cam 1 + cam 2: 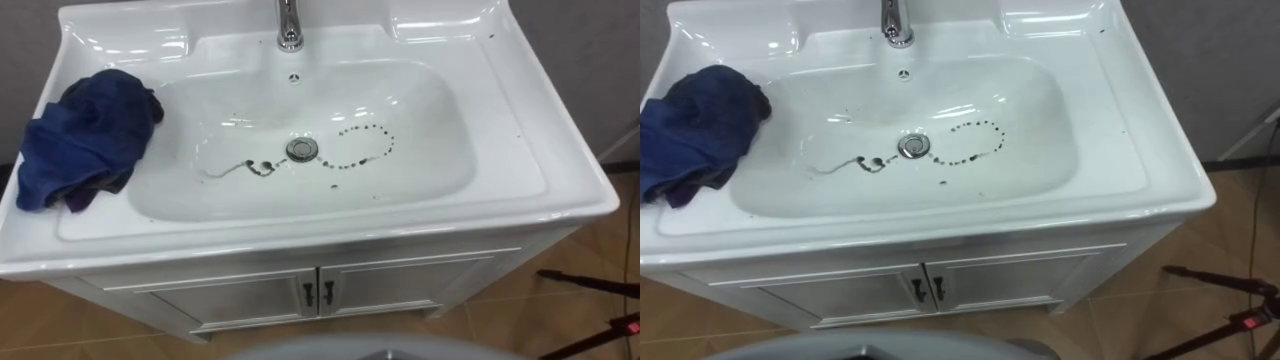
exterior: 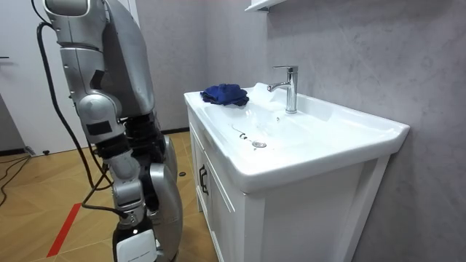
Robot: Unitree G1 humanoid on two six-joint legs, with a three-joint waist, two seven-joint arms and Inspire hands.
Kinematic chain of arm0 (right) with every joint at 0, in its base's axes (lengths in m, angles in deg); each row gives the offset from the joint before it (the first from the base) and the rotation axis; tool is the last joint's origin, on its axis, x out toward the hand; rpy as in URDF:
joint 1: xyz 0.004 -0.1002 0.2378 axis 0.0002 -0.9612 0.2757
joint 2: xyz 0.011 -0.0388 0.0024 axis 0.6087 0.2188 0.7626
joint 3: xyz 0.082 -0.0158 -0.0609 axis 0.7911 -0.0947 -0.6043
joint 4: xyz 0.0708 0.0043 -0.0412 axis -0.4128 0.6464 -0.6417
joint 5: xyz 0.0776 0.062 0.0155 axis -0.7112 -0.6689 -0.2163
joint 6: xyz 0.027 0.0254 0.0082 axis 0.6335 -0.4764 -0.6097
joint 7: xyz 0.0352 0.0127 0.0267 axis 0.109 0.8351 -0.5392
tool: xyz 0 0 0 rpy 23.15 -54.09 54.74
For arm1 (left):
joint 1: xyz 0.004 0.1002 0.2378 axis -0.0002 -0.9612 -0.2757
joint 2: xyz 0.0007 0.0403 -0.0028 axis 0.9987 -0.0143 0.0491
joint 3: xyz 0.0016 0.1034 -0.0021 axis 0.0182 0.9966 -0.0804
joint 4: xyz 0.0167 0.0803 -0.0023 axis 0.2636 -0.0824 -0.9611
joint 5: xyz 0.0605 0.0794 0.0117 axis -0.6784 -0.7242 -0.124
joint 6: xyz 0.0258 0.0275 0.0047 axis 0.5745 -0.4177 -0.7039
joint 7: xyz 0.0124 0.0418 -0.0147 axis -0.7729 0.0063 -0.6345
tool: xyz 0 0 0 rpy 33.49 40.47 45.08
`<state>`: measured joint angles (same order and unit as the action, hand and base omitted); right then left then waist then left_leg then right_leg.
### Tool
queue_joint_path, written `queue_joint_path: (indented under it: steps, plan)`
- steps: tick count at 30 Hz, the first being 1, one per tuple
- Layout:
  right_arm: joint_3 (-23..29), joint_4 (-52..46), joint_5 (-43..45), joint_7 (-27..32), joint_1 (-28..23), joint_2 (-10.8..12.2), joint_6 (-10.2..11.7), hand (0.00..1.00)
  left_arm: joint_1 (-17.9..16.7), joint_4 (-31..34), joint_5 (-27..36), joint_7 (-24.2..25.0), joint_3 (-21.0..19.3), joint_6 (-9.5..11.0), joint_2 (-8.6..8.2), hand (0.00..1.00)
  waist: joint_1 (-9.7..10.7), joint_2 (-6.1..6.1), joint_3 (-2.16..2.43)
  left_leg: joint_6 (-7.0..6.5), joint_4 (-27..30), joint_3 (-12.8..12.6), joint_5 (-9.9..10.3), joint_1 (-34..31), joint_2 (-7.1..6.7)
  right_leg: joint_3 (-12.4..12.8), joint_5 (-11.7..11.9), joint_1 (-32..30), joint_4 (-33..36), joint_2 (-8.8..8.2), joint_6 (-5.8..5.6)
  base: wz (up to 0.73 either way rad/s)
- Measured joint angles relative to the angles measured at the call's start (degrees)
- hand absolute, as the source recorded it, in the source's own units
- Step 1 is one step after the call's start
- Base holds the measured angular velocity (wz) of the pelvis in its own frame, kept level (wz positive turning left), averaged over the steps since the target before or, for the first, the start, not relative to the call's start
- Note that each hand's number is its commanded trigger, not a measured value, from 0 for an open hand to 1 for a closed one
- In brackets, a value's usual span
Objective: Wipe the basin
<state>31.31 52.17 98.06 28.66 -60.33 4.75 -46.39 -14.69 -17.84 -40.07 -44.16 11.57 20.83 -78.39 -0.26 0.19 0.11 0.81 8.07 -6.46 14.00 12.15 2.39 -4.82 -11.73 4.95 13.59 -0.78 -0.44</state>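
One blue cloth [image 1: 88, 135] heaped on basin [image 1: 520, 150] rim; right hand [image 2: 137, 246] cut off, grip untellable.

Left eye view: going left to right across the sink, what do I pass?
Crumpled dark blue cloth → thin dark squiggly smear → round metal drain → dotted loop of dark specks.

tap [image 1: 289, 28] cut off above, cloth [image 1: 695, 130] clipped left
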Motion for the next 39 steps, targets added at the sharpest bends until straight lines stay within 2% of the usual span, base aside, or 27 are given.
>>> queue_joint_path:
  steps: [6, 11, 14, 19, 20, 23, 25, 27, 29, 31, 34, 39]
  plan:
    - [0.2, -0.1, 0.2, 0.5, 0.1, 0.0, -0.1, 0.0, -0.1, 0.1, 2.0, -3.3, -1.5, 0.3, -0.06, 0.0, 0.0, -0.15, 0.04, 0.0, 0.2, 0.1, 0.0, -0.5, 0.01, 0.0, 0.0, -0.3, 0.1, -0.02, 0.02, 0.0]
    - [0.2, -0.2, 0.2, 0.8, 0.5, 0.0, -0.7, 0.0, 0.0, 0.1, 5.4, -6.6, -7.4, 0.9, -0.4, 0.0, -0.3, -0.26, 0.09, 0.0, 0.3, 0.2, 0.0, -1.0, 0.01, 0.0, 0.0, -1.0, 0.3, -0.04, 0.03, -0.01]
    - [0.1, -0.1, 0.2, 0.9, 0.8, -0.1, -0.9, 0.0, -0.1, 0.5, 7.6, -10.4, -10.3, 1.5, -0.61, 0.0, -0.4, -0.24, 0.1, -0.01, 0.2, 0.2, 0.0, -1.0, -0.02, -0.1, 0.0, -0.9, 0.2, -0.07, 0.02, 0.0]
    - [0.5, -0.4, -0.1, 2.8, 1.2, -0.2, 0.4, 0.0, -0.6, 3.6, 16.9, -17.7, -13.9, 5.1, -0.61, 0.0, -2.4, -0.02, 0.13, -0.01, 0.2, 0.3, 0.0, -0.8, -0.02, -0.1, 0.0, -0.7, 0.1, -0.08, 0.02, 0.0]
    - [0.5, -0.6, -0.1, 3.1, 1.2, -0.3, 0.6, 0.0, -0.4, 4.1, 17.4, -18.5, -14.2, 5.3, -0.61, 0.0, -2.7, 0.08, 0.19, -0.01, 0.2, 0.4, 0.0, -0.9, -0.02, -0.2, 0.0, -0.8, 0.1, -0.08, 0.02, 0.0]
    - [0.5, -0.8, 0.0, 4.7, 1.7, -0.4, 1.9, 0.0, -1.0, 7.5, 20.0, -23.4, -14.7, 7.2, -0.58, 0.0, -3.5, 0.48, 0.37, 0.0, 0.2, 0.6, 0.0, -1.2, -0.03, -0.4, 0.0, -0.9, 0.0, -0.09, 0.02, 0.06]
    - [0.5, -1.4, 0.1, 6.1, 2.4, -0.5, 2.8, 0.0, -2.6, 13.3, 23.7, -27.7, -15.0, 7.8, -0.56, 0.0, -3.9, 0.85, 0.49, 0.01, 0.3, 1.0, 0.0, -1.4, -0.03, -0.7, 0.0, -0.9, 0.1, -0.12, 0.03, 0.06]
    - [0.5, -2.6, -0.2, 6.7, 2.4, -0.5, 3.3, 0.0, -2.7, 19.3, 25.3, -30.9, -16.3, 8.4, -0.57, 0.0, -4.7, 0.82, 0.49, 0.01, 0.5, 1.7, 0.0, -1.8, -0.09, -1.3, 0.0, -0.9, 0.0, -0.25, 0.02, 0.15]
    - [0.6, -2.8, -0.2, 7.0, 2.8, -0.7, 4.1, 0.0, -2.6, 25.4, 25.9, -34.0, -18.1, 10.3, -0.3, 0.0, -5.3, 0.86, 0.5, 0.03, 0.6, 2.1, 0.0, -2.0, -0.1, -1.7, 0.0, -1.0, -0.1, -0.28, 0.07, 0.12]
    - [0.6, -3.0, -0.6, 8.1, 3.4, -1.2, 5.2, 0.0, -2.2, 31.4, 26.0, -38.9, -19.4, 12.7, 0.59, 0.0, -6.1, 1.54, 0.51, 0.03, 0.6, 2.1, 0.0, -2.1, -0.11, -1.7, 0.0, -1.0, -0.1, -0.3, 0.08, 0.0]
    - [0.5, -4.8, -2.0, 9.0, 3.1, -2.1, 5.9, 0.0, -2.0, 36.2, 27.7, -43.2, -19.6, 15.2, 1.72, 0.0, -6.4, 2.64, 0.53, 0.02, 0.7, 2.4, 0.0, -2.6, -0.23, -2.1, 0.0, -1.1, -0.1, -0.44, 0.03, 0.04]
    - [0.5, -7.1, -2.7, 9.5, 1.3, -2.8, 7.3, 0.0, -2.9, 38.7, 27.6, -46.2, -20.4, 17.8, 1.82, 0.0, -7.4, 3.36, 0.73, 0.0, 1.0, 3.2, -0.1, -2.7, -0.45, -3.1, -0.2, -1.1, -0.1, -0.83, 0.0, 0.07]
